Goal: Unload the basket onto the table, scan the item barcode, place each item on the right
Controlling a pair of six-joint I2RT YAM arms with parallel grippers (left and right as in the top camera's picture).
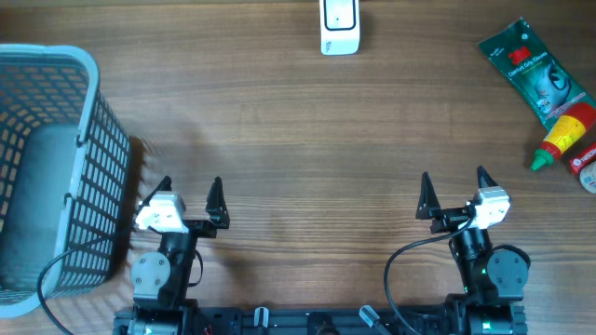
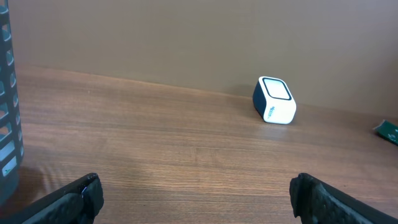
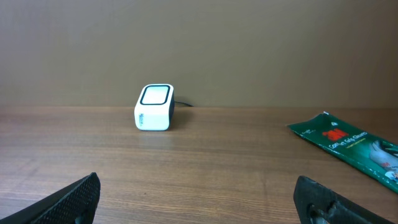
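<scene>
A white barcode scanner (image 1: 339,26) with a dark side stands at the table's far edge; it also shows as scanner (image 2: 274,100) and scanner (image 3: 154,107). A green packet (image 1: 535,71) lies at the far right, with a red and yellow bottle (image 1: 564,135) with a green cap just below it. The packet (image 3: 348,147) shows on the right of the right wrist view. My left gripper (image 1: 191,188) and right gripper (image 1: 453,183) sit near the front edge, both open with nothing between their fingers, far from the items.
A blue-grey mesh basket (image 1: 88,158) stands at the left edge, close to my left gripper; its wall (image 2: 7,112) shows in the left wrist view. A red-and-white item (image 1: 586,167) pokes in at the right edge.
</scene>
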